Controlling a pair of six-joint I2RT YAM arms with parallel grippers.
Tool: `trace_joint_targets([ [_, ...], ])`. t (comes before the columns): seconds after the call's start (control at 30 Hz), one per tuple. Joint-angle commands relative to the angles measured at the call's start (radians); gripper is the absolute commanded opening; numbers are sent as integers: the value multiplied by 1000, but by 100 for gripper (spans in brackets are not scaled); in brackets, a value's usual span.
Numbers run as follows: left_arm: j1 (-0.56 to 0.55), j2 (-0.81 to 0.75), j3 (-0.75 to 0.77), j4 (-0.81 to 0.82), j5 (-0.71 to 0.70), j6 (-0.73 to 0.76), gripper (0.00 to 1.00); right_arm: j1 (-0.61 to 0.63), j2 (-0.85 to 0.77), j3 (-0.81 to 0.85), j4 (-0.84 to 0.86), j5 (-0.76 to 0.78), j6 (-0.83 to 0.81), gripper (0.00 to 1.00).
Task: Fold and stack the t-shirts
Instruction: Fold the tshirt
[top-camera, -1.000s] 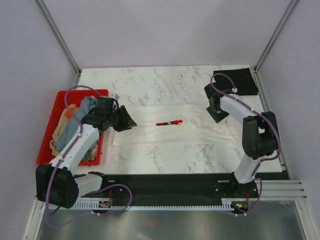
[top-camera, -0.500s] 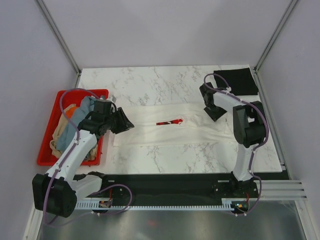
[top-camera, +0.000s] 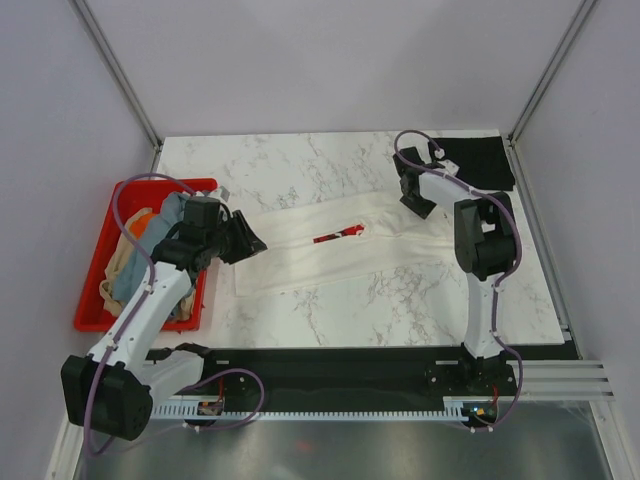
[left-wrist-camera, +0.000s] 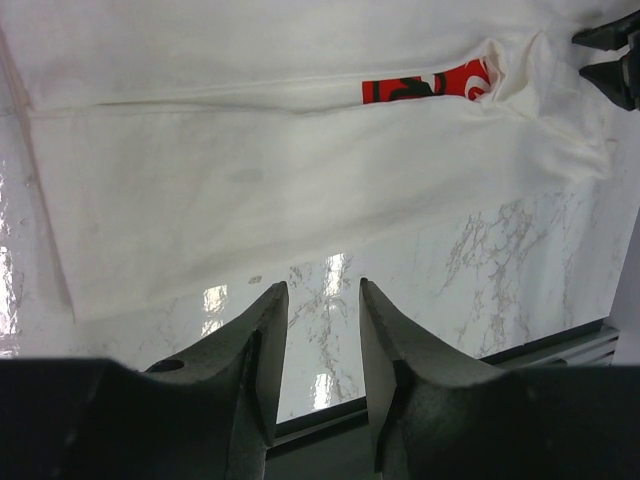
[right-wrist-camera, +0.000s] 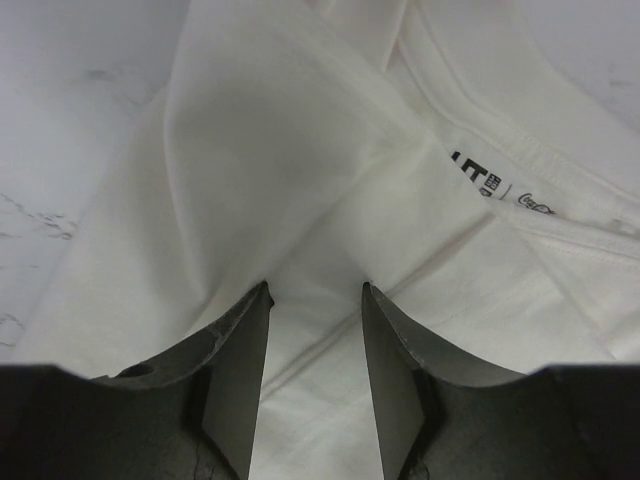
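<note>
The cream-white t-shirt (top-camera: 380, 245) lies folded into a long band slanting across the marble table, its red print (top-camera: 338, 236) showing. My left gripper (top-camera: 250, 240) is open and empty just off the band's left end; in the left wrist view (left-wrist-camera: 323, 290) it hovers over bare marble with the shirt (left-wrist-camera: 300, 180) beyond. My right gripper (top-camera: 413, 200) is at the band's far right end. In the right wrist view (right-wrist-camera: 315, 285) its jaws are apart, tips against the collar cloth (right-wrist-camera: 300, 150), which ridges up around them. A black t-shirt (top-camera: 480, 160) lies folded at the back right.
A red crate (top-camera: 135, 326) at the left edge holds grey-blue (top-camera: 175, 215), orange (top-camera: 145, 222) and tan (top-camera: 122, 262) shirts. Metal frame posts stand at the table's back corners. A black strip runs along the near edge.
My right gripper has moved toward the back, and the shirt's right end has gone with it, so the band now slants. My left gripper has stayed near the left end.
</note>
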Motion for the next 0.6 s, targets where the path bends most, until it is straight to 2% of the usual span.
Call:
trace_joint_targets([
  [0.0,-2,32,35,5,-22,27,42,12,122,69,162,-117,-47,50],
  [0.23,-5,121,75,5,-33,47,42,55,263,261,190,-179,-89,50],
  [0.57,-22,221,104,11,-64,74,42,121,354,382,283,-287,-164,50],
])
